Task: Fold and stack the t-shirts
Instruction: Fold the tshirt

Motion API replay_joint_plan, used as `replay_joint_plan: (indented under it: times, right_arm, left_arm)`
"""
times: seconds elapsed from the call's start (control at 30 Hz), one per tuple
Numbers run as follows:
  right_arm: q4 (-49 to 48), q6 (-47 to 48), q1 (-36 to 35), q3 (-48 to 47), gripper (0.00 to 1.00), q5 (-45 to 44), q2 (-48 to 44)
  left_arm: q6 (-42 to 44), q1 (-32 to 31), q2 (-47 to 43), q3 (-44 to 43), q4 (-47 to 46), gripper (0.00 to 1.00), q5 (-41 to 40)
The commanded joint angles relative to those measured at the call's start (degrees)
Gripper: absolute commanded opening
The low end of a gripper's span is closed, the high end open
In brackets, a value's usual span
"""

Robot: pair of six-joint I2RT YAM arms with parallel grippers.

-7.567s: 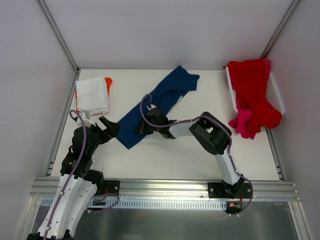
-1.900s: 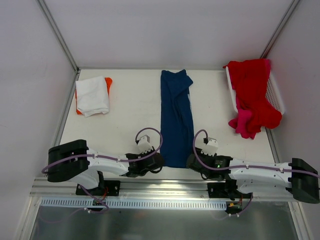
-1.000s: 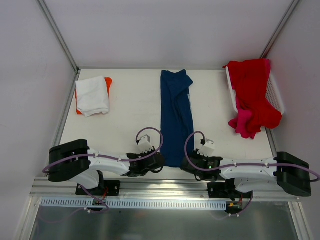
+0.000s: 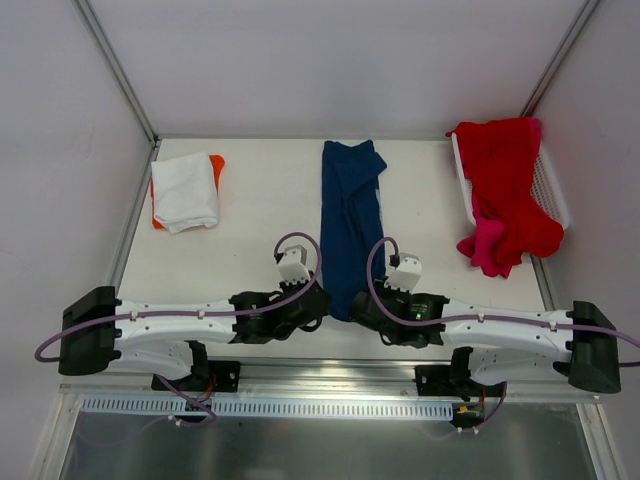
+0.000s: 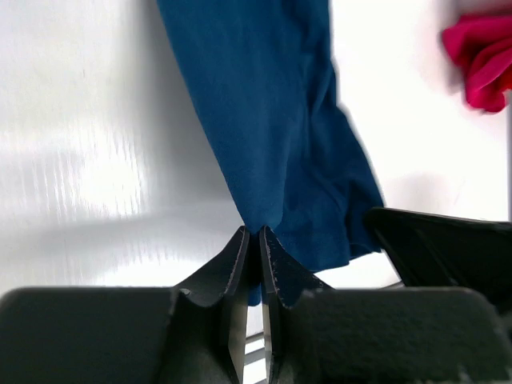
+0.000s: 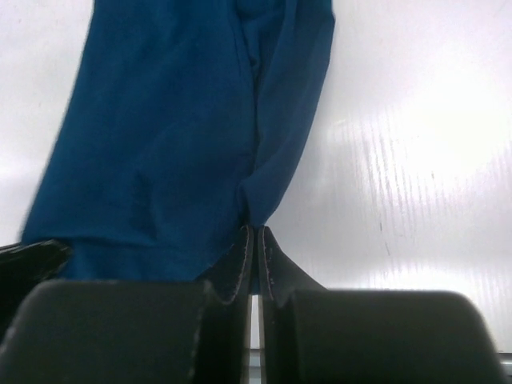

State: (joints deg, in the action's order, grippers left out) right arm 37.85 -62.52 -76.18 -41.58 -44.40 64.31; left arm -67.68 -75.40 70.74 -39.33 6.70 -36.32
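A navy blue t-shirt (image 4: 350,215) lies folded into a long strip down the middle of the table. My left gripper (image 4: 322,300) is shut on its near left corner (image 5: 258,228); the cloth is pinched between the jaws. My right gripper (image 4: 357,302) is shut on its near right corner (image 6: 254,224). Both near corners are lifted and drawn toward each other. A folded white t-shirt (image 4: 184,190) lies on an orange one (image 4: 216,163) at the far left. Red t-shirts (image 4: 505,185) and a pink one (image 4: 484,244) spill from the basket at the right.
A white mesh basket (image 4: 552,186) stands at the far right edge. Metal frame posts (image 4: 115,68) rise at the back corners. A rail (image 4: 330,375) runs along the near edge. Purple cables (image 4: 300,245) loop over both wrists.
Both grippers have moved away from the near edge and toward each other, carrying the navy shirt's near end up the table. The strip now looks shorter.
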Motion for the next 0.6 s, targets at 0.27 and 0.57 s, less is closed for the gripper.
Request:
replay_joint_plan:
  times: [0.27,0.57]
  right_arm:
    - [2.06,12.67,10.52,-8.95,0.00,0.36,3.71]
    - [-2.07,22.88,20.45,-15.36,0.00,7.21,10.21]
  left_arm:
    - [15.29,1.03,-5.18,-6.72,3.06,0.14,-11.41]
    - [20.65,10.26,-1.66,-11.28,2.97,0.10,-6.05]
